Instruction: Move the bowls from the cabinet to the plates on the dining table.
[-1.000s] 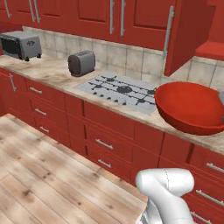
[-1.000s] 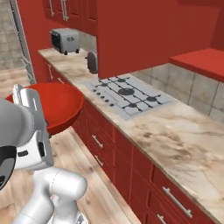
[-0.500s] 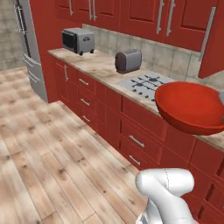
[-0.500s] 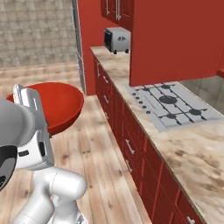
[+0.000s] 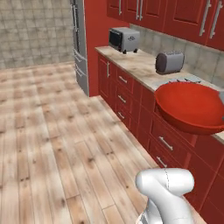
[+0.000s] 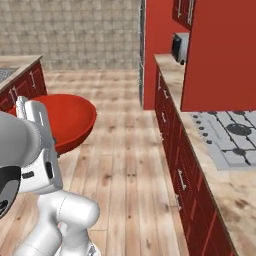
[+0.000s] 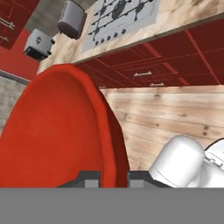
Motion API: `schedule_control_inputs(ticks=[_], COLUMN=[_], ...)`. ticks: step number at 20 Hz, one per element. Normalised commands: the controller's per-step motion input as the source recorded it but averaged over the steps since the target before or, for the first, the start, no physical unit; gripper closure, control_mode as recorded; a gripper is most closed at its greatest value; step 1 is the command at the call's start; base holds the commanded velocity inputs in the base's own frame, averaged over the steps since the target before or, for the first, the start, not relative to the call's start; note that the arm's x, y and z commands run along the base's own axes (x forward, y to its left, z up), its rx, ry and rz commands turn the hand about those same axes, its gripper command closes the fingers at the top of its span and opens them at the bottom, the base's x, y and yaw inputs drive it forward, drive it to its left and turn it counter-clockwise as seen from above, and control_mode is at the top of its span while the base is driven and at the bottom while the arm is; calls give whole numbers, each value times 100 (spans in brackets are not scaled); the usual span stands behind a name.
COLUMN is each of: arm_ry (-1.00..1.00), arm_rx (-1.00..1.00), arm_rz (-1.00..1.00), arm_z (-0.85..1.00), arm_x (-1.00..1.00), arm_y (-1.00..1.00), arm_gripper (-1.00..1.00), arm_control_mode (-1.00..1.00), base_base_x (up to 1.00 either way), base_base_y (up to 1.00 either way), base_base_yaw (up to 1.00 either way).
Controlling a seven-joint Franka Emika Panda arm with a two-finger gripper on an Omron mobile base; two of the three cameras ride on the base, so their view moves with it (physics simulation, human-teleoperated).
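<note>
My gripper is shut on the rim of the wide glossy red bowl, one fingertip on each side of its wall. The bowl hangs in the air at the right of the left base view, in front of the red base cupboards. In the right base view the bowl sits behind my white forearm, above the wooden floor. One end of the dining table, beige top over red fronts, shows at the far left. Red wall cabinets with grey bar handles run along the top. The plates are out of view.
A marble counter carries a grey cooktop, a toaster and a toaster oven. A steel fridge stands past its end. A tall red panel rises at the right. Wooden floor stretches to the left.
The whole picture has swung along the cooktop counter toward the fridge, so the base has turned. The red bowl stays in my shut gripper, in the same place relative to the arm.
</note>
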Motion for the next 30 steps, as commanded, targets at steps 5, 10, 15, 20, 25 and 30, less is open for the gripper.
schedule_control_inputs(ticks=[5, 10, 15, 20, 25, 30], arm_ry=[0, 0, 0, 0, 0, 0], arm_rx=[0, 0, 0, 0, 0, 0], arm_rz=[0, 0, 0, 0, 0, 0], arm_z=[0, 0, 0, 0, 0, 0], arm_x=[0, 0, 0, 0, 0, 0], arm_y=[0, 0, 0, 0, 0, 0], arm_gripper=[100, 100, 100, 100, 100, 100], arm_control_mode=[100, 100, 100, 100, 100, 100], base_base_x=[0, 0, 0, 23, 63, 99], base_base_y=[18, 20, 18, 21, 38, 23], base_base_yaw=[41, 37, 37, 34, 25, 11])
